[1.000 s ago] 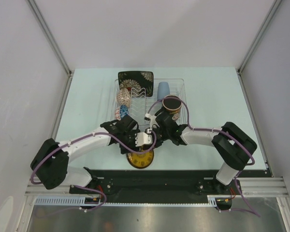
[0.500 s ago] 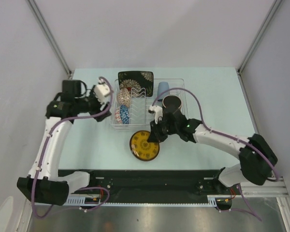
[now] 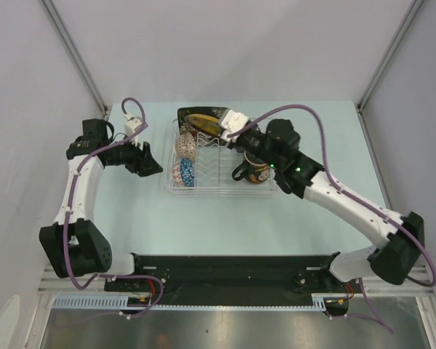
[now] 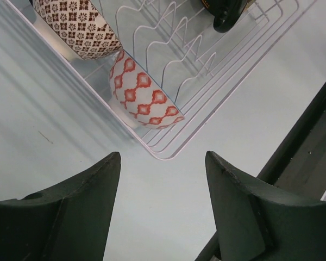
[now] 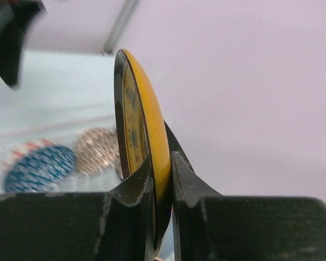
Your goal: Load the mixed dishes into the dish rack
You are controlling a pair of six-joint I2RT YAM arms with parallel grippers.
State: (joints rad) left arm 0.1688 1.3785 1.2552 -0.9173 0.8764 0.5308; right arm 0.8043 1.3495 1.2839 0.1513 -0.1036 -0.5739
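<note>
Your right pincer (image 3: 231,124) grips the round yellow dark-rimmed saucer (image 3: 203,123), tilted, over the far-left prongs of the white wire dish rack (image 3: 219,179).

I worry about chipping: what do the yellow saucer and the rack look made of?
Yellow saucer: likely glazed ceramic, given its smooth, softly shiny yellow edge and painted face. Dish rack: probably white-coated metal wire, judging by thin, evenly white bent rods; the coating itself can't be confirmed.

My top camera looks down over the whole table (image 3: 312,138). Both close wrist cameras share the beige netted bowl (image 4: 79,27).
</note>
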